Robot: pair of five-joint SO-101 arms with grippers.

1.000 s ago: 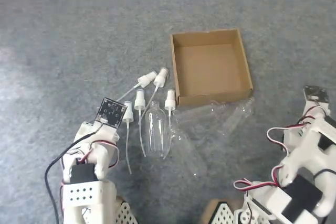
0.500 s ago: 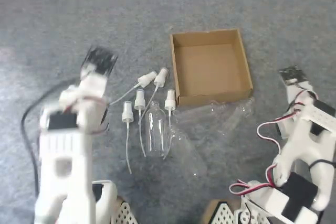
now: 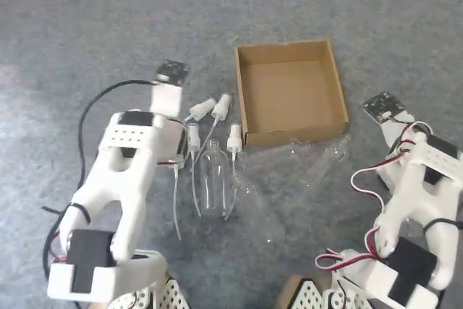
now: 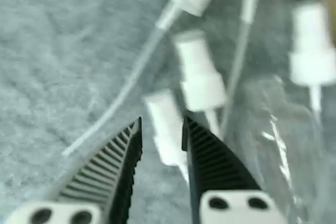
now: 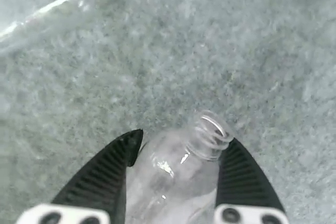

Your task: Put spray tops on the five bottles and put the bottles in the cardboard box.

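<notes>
1. High view: left arm (image 3: 130,157) and right arm (image 3: 419,179) have come forward; box (image 3: 293,134) holds no bottle yet.
2. Left wrist: left gripper (image 4: 160,124) spread, a top (image 4: 165,120) between its jaws.
3. Right wrist: right gripper (image 5: 181,140) closed around a bottle (image 5: 202,141) at its neck — the left grasp can begin.

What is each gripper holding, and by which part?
Only a bottle is gripped. The left gripper is open, straddling a spray top at its head; the right gripper is closed on the bottle near its neck.
</notes>
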